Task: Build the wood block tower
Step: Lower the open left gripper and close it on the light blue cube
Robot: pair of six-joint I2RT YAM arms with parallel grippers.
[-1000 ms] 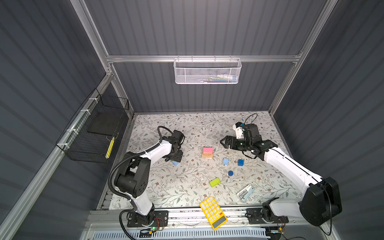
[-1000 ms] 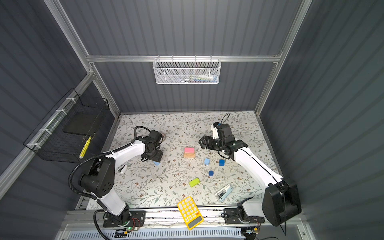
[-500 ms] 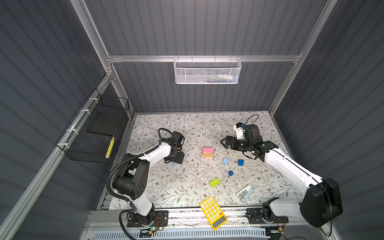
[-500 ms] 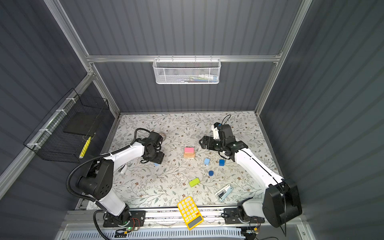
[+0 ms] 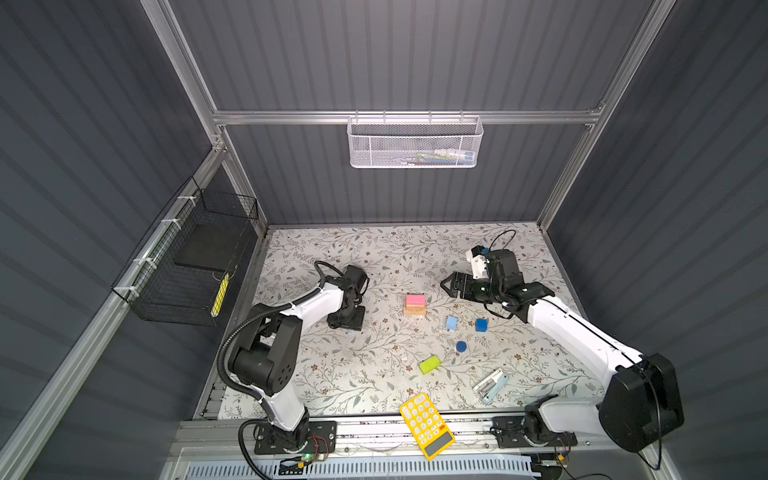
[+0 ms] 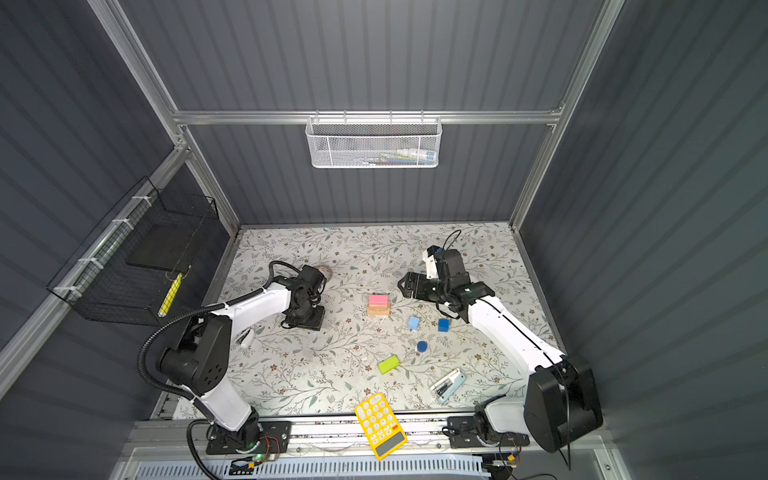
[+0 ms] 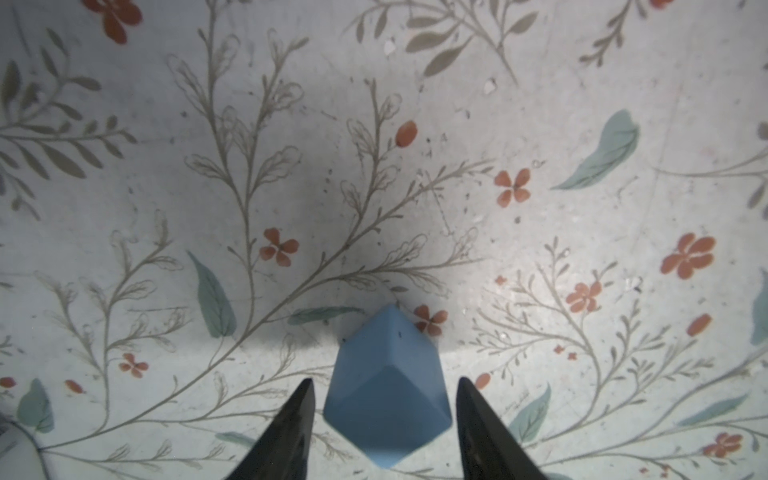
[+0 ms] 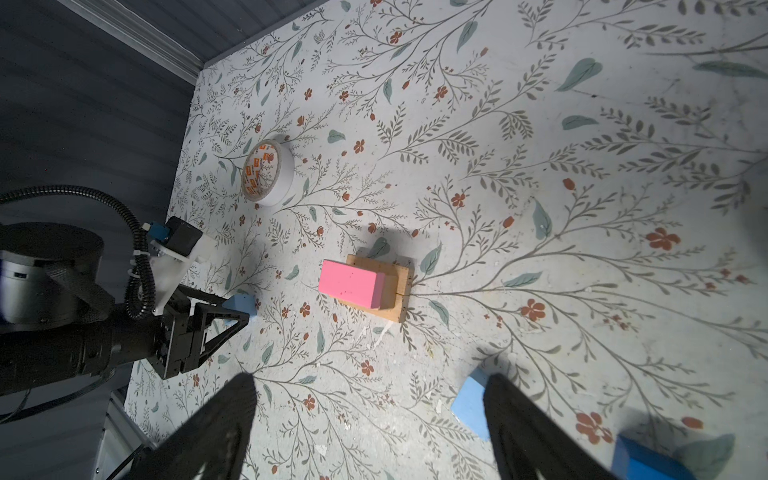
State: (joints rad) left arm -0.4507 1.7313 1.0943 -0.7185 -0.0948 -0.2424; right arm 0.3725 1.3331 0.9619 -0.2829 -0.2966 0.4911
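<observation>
The tower (image 5: 414,306) stands as a pink bar (image 8: 351,284) on tan bars (image 8: 400,293) at mid-table. Left of it, a light-blue cube (image 7: 388,386) sits on the floral mat (image 5: 374,257) between the left gripper's (image 7: 384,380) parted fingers, with slim gaps either side and nothing grasped. The right gripper (image 8: 369,376) hangs spread wide and empty, just right of the stack. A second light-blue cube (image 5: 451,323), dark-blue cube (image 5: 481,325), dark-blue cylinder (image 5: 461,346) and lime-green bar (image 5: 429,364) lie loose toward the front, near a stapler (image 5: 491,385) and yellow calculator (image 5: 427,424).

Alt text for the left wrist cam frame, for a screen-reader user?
A light-blue cube sits corner-on between the left gripper's two black fingertips, a narrow gap on each side. Flower-patterned table cover fills the rest.
</observation>
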